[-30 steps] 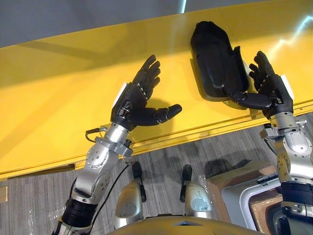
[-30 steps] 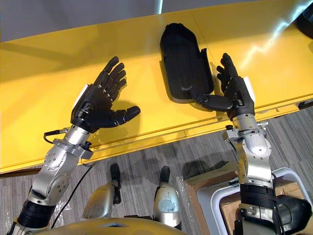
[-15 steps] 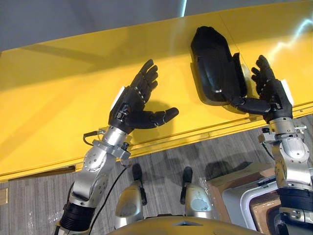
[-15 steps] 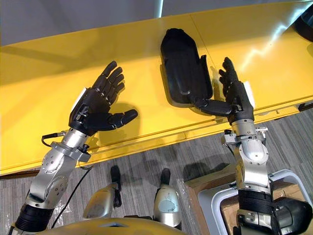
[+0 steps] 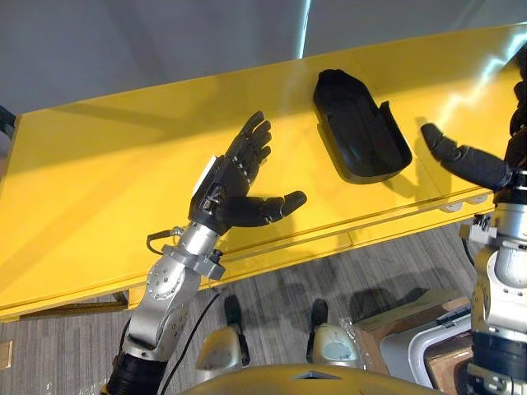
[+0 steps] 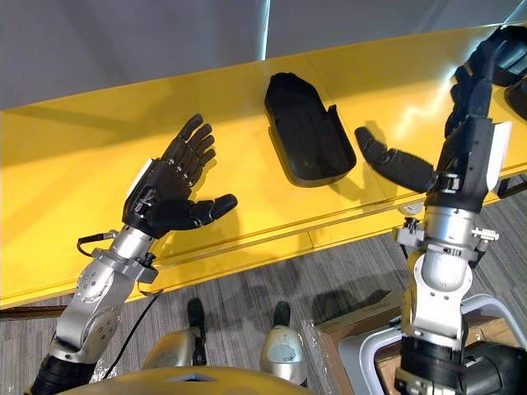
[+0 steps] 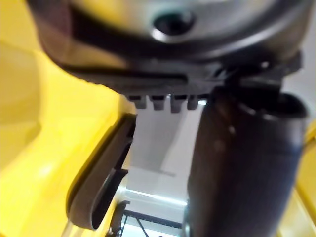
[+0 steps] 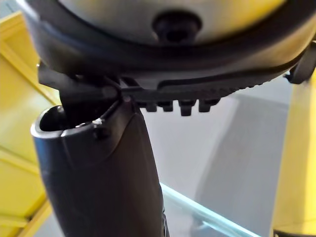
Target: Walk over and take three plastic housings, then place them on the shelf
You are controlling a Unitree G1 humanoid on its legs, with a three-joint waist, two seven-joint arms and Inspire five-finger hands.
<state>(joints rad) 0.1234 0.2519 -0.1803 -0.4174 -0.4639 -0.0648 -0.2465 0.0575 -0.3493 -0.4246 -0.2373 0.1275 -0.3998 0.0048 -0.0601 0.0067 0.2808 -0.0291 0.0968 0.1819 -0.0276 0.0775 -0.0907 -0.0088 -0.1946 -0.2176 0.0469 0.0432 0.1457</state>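
Your left hand [image 6: 165, 196] & right hand [image 6: 466, 130] are spread wide, empty; black moulded plastic housing [image 6: 306, 136] prob. light, stiff, slick, so grip its side walls.

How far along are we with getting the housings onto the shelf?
Done: one black housing lies on the yellow shelf. In hand: nothing; the left hand and right hand hover open, the right beside the housing, apart from it. Left: by what shows, two more housings to fetch.
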